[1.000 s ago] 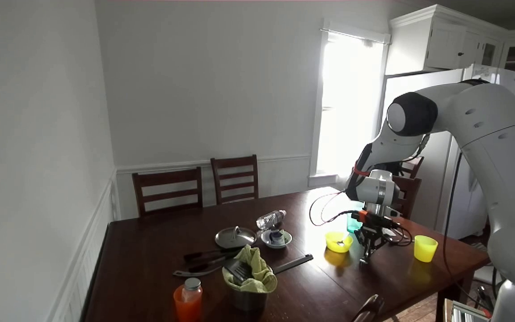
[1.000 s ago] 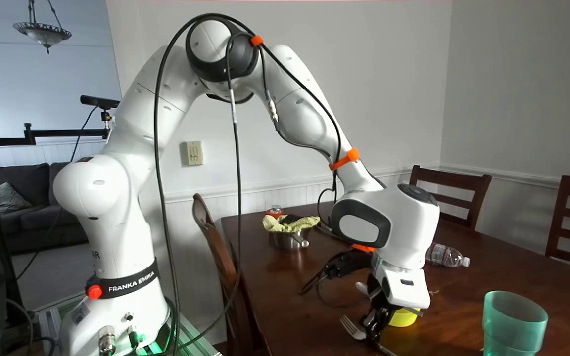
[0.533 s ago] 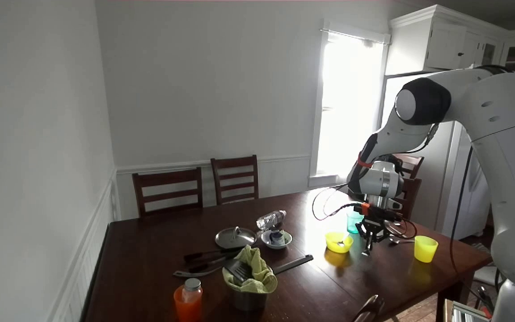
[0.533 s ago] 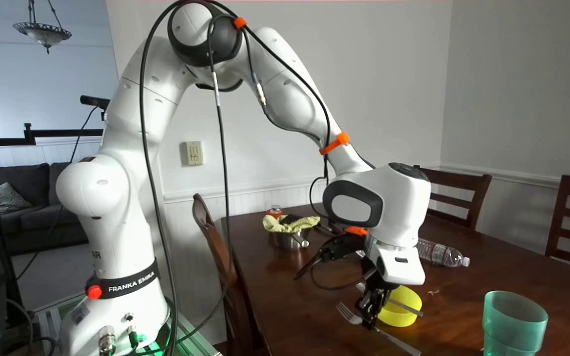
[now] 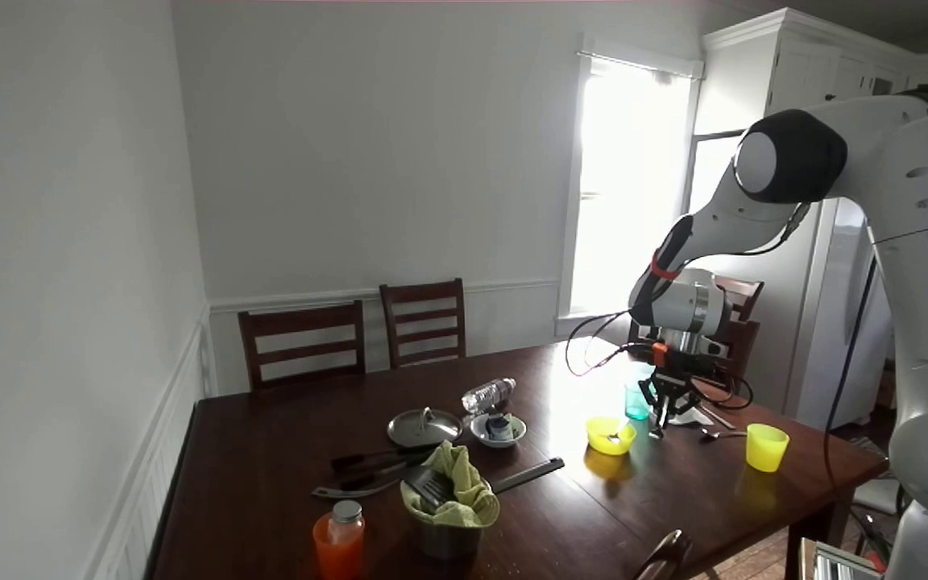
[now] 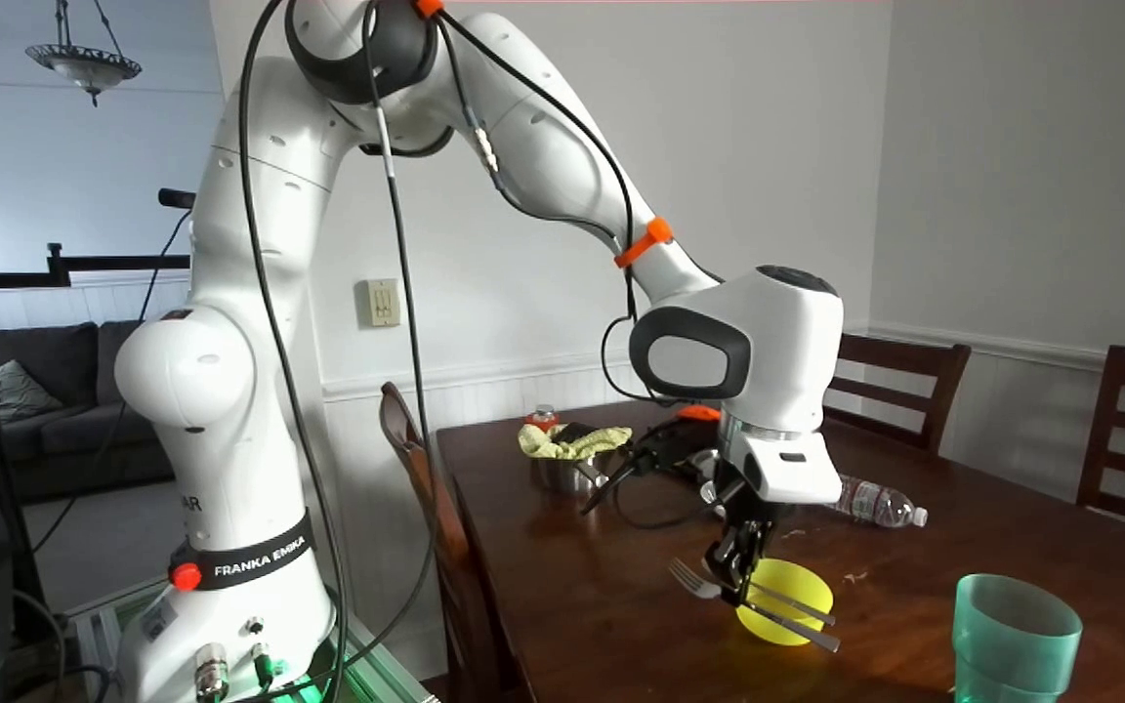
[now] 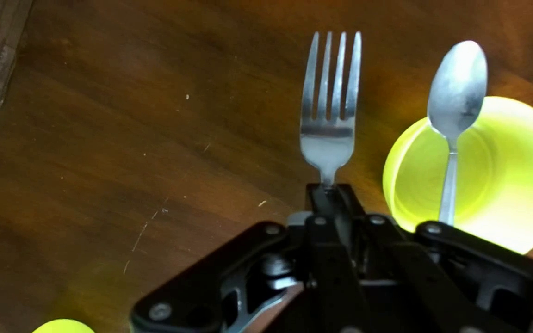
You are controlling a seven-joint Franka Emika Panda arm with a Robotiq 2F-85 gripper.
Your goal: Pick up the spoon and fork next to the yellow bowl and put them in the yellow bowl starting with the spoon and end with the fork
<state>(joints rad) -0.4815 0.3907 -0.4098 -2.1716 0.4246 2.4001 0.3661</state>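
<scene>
The yellow bowl stands on the table and also shows in both exterior views. A spoon lies in it, its head over the rim and its handle inside; the handle also shows in an exterior view. My gripper is shut on the fork at its neck, tines pointing away from the jaws. The gripper holds the fork beside the bowl, above the table, its handle passing in front of the bowl in that view. Most of the handle is hidden in the wrist view.
A teal cup stands near the bowl. A yellow cup stands with another spoon beside it. A water bottle, a white bowl, a lid, a pot and an orange cup stand further along the table.
My gripper has risen with the fork shut in it. The fork has come up from low over the table, and the yellow bowl shows more fully. The bowl and spoon have not moved.
</scene>
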